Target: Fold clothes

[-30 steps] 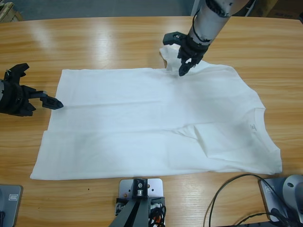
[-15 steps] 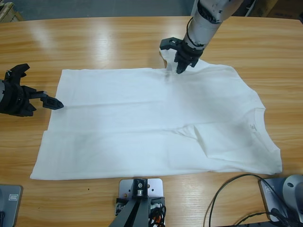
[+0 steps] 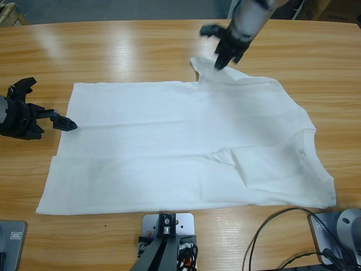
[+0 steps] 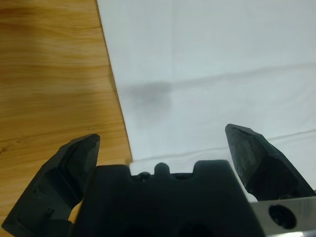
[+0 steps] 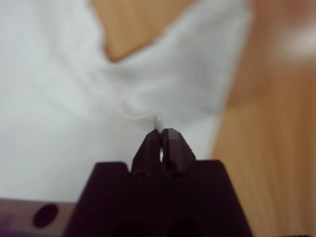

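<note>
White cotton, one T-shirt (image 3: pixel 186 147) – flat, smooth on wooden desk (image 3: pixel 113 51), neck to the right. Two grippers: right gripper (image 3: pixel 219 63) w/ jaws closed, pinching far sleeve (image 3: pixel 204 66), now lifted & further back vs before. Left gripper (image 3: pixel 69 125) gaping wide at hem edge, holding nothing.

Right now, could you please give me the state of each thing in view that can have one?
Plain white cotton T-shirt: spread flat on the long wooden table, one sleeve folded in over its front, the far sleeve pinched.
Right gripper: jaws shut on the T-shirt's far sleeve.
Left gripper: jaws open, low over the T-shirt's edge, holding nothing.
</note>
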Tool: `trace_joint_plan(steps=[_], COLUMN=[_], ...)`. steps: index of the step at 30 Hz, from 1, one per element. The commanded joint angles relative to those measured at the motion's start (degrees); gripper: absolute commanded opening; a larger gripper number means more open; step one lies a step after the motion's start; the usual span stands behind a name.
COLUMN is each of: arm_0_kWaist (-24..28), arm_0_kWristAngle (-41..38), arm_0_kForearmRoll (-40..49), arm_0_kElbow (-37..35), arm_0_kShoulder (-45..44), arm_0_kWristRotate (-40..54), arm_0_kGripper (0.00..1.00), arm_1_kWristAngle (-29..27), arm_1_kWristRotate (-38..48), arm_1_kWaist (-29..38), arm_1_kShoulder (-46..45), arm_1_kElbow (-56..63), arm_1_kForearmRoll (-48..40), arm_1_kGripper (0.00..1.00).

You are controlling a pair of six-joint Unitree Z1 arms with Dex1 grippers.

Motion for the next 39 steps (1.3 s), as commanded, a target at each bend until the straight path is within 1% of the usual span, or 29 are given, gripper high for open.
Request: trace_joint_plan(steps=[1,9,16,17,18,19,20,21,22,23,24,26,29,31,32,34,37,38,39], arm_0_kWaist=[-0.5,-0.5,-0.5,-0.5,-0.5,-0.5,-0.5,-0.5,-0.4,0.1,0.8,2.7,9.4,14.5,16.0,17.7,18.8,19.1,19.1], arm_0_kWristAngle=[0.6,-0.8,-1.8,-1.9,-2.0,-2.0,-2.1,-2.0,-1.9,-1.9,-2.1,-2.1,-2.0,-2.1,-2.2,-2.5,-6.6,-8.6,-10.7], arm_0_kForearmRoll=[-0.9,-3.0,-3.1,-3.1,-3.1,-3.1,-3.1,-3.1,-3.1,-3.2,-3.3,-3.8,-3.9,-4.1,-4.1,-4.0,-4.3,-4.4,-4.4], arm_0_kElbow=[2.1,1.3,-1.3,-1.3,-1.3,-1.1,-0.8,-0.7,-0.7,-0.9,-1.2,-1.9,-3.0,-4.2,-5.3,-7.6,-11.2,-12.4,-13.7], arm_0_kShoulder=[2.2,3.7,4.5,4.9,5.4,5.9,6.2,6.5,6.7,6.9,7.3,8.8,11.2,12.8,13.9,15.4,17.2,17.7,18.1], arm_0_kWristRotate=[-1.3,-2.5,-2.4,-2.4,-2.4,-2.5,-2.6,-2.9,-3.5,-4.4,-5.7,-6.6,-5.8,-2.0,1.3,5.6,7.8,8.0,8.3], arm_0_kGripper=[0.998,1.000,1.000,1.000,1.000,1.000,1.000,1.000,0.995,0.952,0.931,0.931,0.934,0.933,0.932,0.935,0.920,0.861,0.827], arm_1_kWristAngle=[1.7,2.9,3.2,3.2,2.9,2.3,1.9,2.2,3.6,4.6,4.9,5.1,4.9,4.9,4.9,4.9,4.9,4.9,4.9], arm_1_kWristRotate=[3.0,3.6,3.2,3.3,3.3,3.3,3.5,3.8,4.1,4.3,5.1,6.5,9.8,10.7,10.9,11.1,11.1,11.2,11.3], arm_1_kWaist=[-9.6,-14.2,-14.2,-14.1,-14.1,-14.1,-14.1,-14.1,-14.1,-14.1,-14.1,-14.1,-14.9,-15.9,-16.3,-16.8,-16.8,-16.8,-16.8], arm_1_kShoulder=[2.5,10.8,16.7,16.6,16.2,15.6,14.9,14.1,13.3,12.9,12.7,12.3,10.5,9.1,8.4,6.9,5.6,5.4,5.4], arm_1_kElbow=[-3.9,-13.5,-19.5,-19.5,-19.5,-19.5,-19.5,-19.5,-19.5,-19.5,-19.4,-19.1,-18.6,-18.2,-17.7,-16.3,-14.1,-13.7,-13.3], arm_1_kForearmRoll=[-0.1,-0.4,-0.2,-0.1,0.0,0.3,0.3,0.3,0.3,0.3,0.2,0.6,2.4,3.6,3.9,4.2,4.2,4.2,4.2], arm_1_kGripper=[0.000,0.000,0.000,0.101,0.504,0.700,0.769,0.794,0.894,0.989,1.000,1.000,1.000,1.000,1.000,1.000,1.000,1.000,1.000])
